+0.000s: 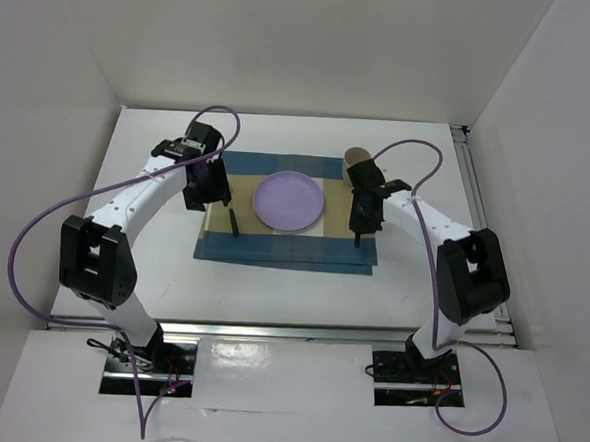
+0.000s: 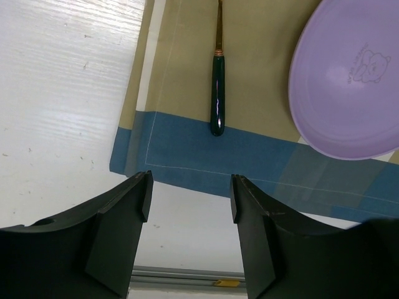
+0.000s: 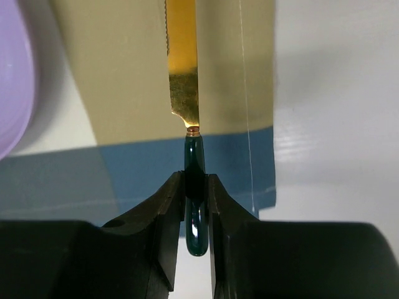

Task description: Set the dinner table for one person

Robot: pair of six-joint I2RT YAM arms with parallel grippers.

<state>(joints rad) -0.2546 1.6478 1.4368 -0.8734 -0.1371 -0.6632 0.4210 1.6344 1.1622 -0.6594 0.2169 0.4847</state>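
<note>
Status from the room:
- dinner table (image 1: 270, 298): white top, fills the cell floor; both arms reach in from its 6 o'clock edge.
- placemat (image 1: 273, 250), blue and tan, sits mid-table. The purple plate (image 1: 288, 201) is on it, roughly centred, with a faint bear print on its face.
- right claw (image 3: 194, 180): clamped on the knife (image 3: 185, 68) by its dark green handle, fingers tight on both sides. It's at 3 o'clock of the plate. The serrated gold blade points to 12 over the tan band near the mat's right edge, and the butt of the handle sticks out past the fingers toward 6. Can't tell if the blade is resting on the mat or just above it.
- left claw (image 2: 190, 193): fingers apart, nothing between them, hovering off the mat's left edge at 9 o'clock of the plate.
- green-handled utensil (image 2: 217, 93) lies flat on the mat between the left claw and the plate, clear of both. Its head is out of shot, so type unknown.
- brown round item (image 1: 355, 156) is at 1 o'clock of the plate, partly behind the right arm. Can't identify it.
</note>
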